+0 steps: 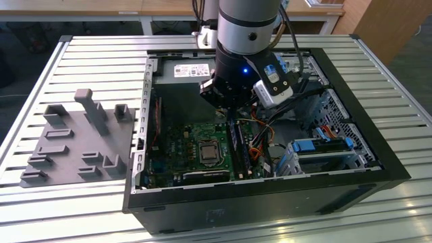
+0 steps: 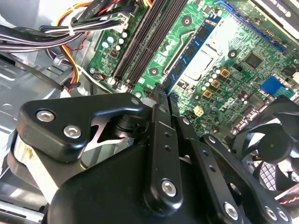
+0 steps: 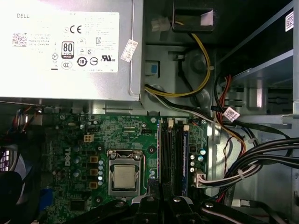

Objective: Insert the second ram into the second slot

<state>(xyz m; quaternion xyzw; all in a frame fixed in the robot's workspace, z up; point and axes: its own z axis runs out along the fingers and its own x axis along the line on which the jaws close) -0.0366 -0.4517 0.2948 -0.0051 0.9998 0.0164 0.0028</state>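
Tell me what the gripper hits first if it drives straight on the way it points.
Likely the RAM slot on the motherboard, met first by the blue RAM stick held in the gripper tips; whether they already touch is unclear.

Case [image 1: 270, 202] sits on worktop [image 1: 101, 61]. Tray [image 1: 71, 164] on worktop beside case, on the exterior view's left. In case: board [image 1: 175, 147] on the bottom, PSU [image 1: 182, 71] at far wall, drive bay [image 1: 320, 149] at wall on the exterior view's right, cables [image 1: 270, 129] between bay and board. CPU [image 1: 207, 152] mid-board, slots [image 3: 170, 154] just bay-side of it. Pincer [image 2: 161, 95] inside case above board, clamped on ram [image 2: 191, 51].
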